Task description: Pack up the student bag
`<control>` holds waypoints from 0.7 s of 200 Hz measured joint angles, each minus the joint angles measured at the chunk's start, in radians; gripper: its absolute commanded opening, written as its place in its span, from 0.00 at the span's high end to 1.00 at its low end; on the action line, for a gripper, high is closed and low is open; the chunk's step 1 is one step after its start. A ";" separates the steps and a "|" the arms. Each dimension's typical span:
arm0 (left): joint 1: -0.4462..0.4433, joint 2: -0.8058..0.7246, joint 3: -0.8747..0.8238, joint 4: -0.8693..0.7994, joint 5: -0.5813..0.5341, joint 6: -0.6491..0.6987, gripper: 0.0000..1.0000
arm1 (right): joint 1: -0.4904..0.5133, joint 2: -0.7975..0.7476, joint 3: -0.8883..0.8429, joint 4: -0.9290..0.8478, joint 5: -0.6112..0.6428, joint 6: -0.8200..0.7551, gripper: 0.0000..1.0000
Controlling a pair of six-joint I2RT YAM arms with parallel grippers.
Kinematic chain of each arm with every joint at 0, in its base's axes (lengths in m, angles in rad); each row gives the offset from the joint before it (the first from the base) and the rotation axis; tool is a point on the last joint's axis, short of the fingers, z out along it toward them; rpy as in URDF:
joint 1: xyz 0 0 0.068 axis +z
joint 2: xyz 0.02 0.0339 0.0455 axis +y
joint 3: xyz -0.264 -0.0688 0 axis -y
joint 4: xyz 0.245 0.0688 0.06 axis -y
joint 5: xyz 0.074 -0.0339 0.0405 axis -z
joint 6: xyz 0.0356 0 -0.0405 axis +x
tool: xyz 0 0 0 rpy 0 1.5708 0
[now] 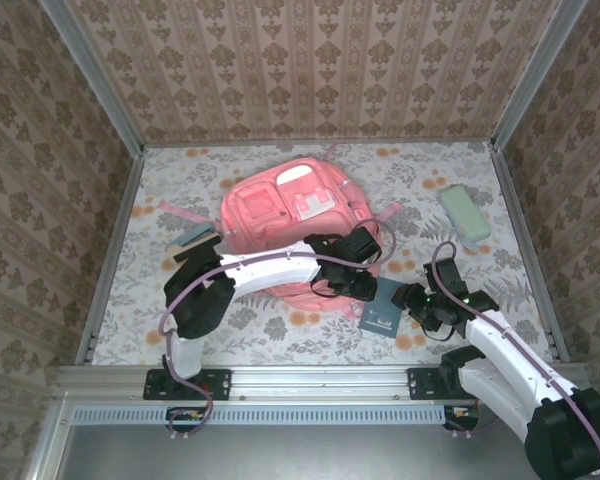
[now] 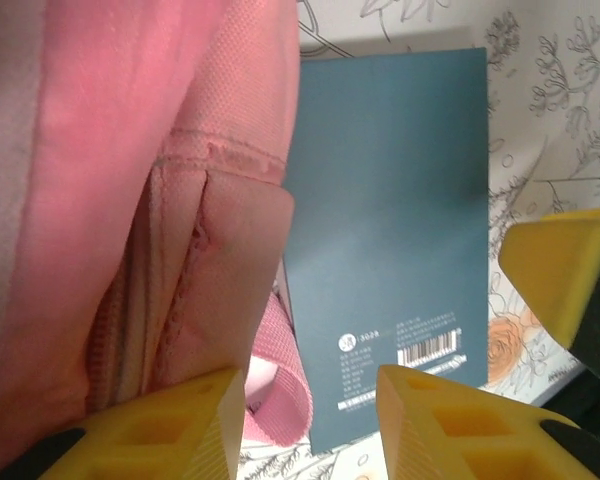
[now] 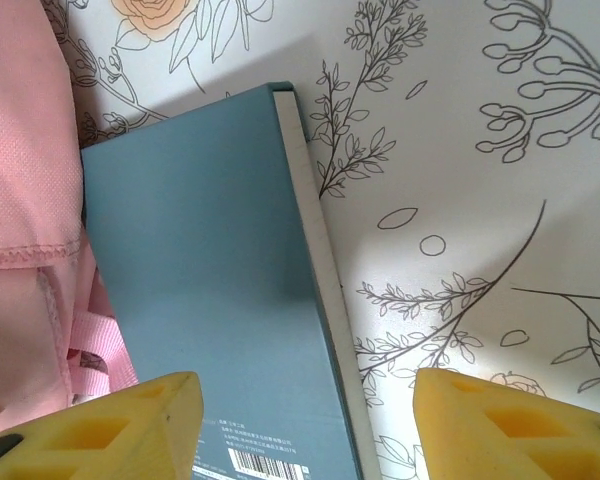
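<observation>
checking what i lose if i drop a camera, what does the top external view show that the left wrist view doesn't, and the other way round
Top external adds: the whole student bag lying flat on the floral table, a pale green case at the far right, and both arms.
Left wrist adds: the barcode and white print on the teal book, and a pink strap loop between the fingers of the open left gripper.
Both share: the pink bag with the book lying right beside it.
</observation>
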 measured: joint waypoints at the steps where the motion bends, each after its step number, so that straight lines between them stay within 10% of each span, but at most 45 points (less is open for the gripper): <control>1: 0.000 0.001 0.001 0.000 0.000 0.000 0.59 | 0.000 0.001 0.000 0.000 0.000 0.000 0.41; 140: 0.073 0.047 0.072 -0.007 -0.038 0.063 0.59 | 0.000 0.086 0.000 0.098 -0.048 -0.039 0.43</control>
